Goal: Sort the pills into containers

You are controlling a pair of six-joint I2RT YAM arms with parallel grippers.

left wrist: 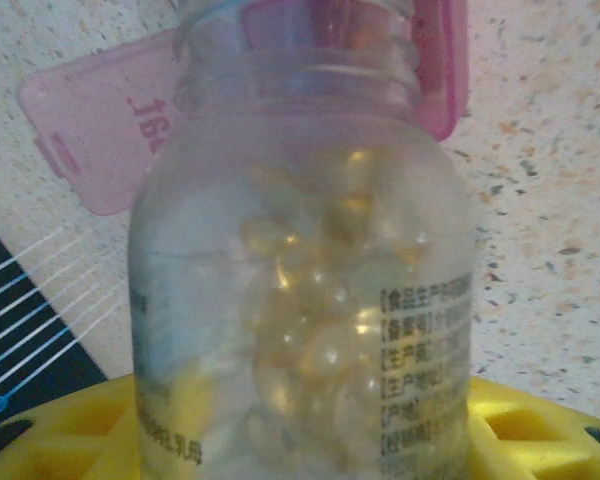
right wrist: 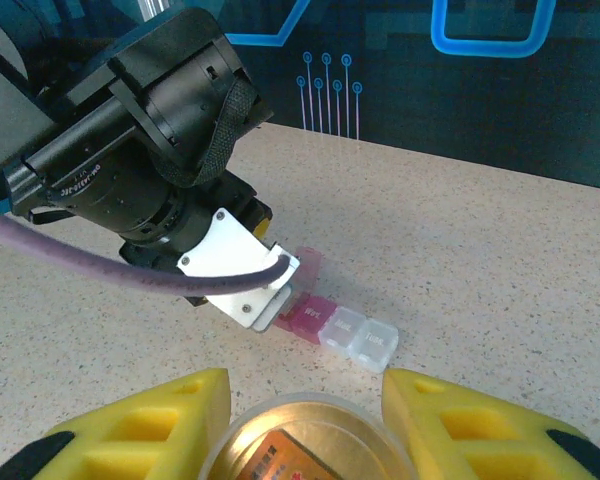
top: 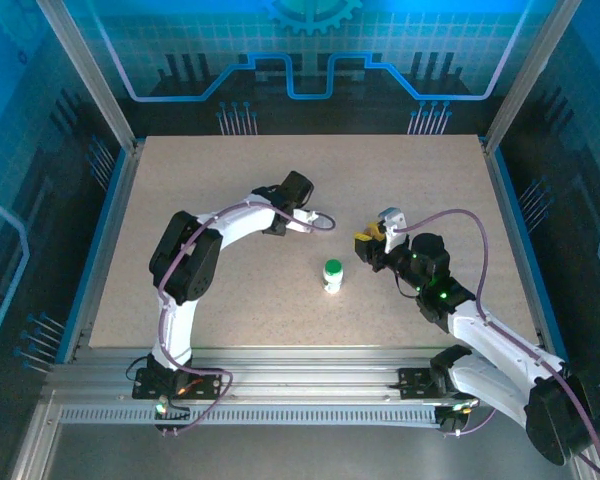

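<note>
Ahead of left gripper (left wrist: 300,400), clamped on capsule bottle (left wrist: 200,230), its mouth sits at pink box lid (left wrist: 90,140); overtilt would spill capsules (left wrist: 310,330) past compartments (right wrist: 360,338); right gripper (right wrist: 305,395) clamps gold bottle cap.

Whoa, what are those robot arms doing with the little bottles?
They're sorting pills. The left gripper holds a clear bottle of golden capsules, its neck pointing at the pill box, whose pink lid is open. The right gripper grips a gold bottle cap nearby. A white bottle with a green cap stands by itself on the table.
</note>
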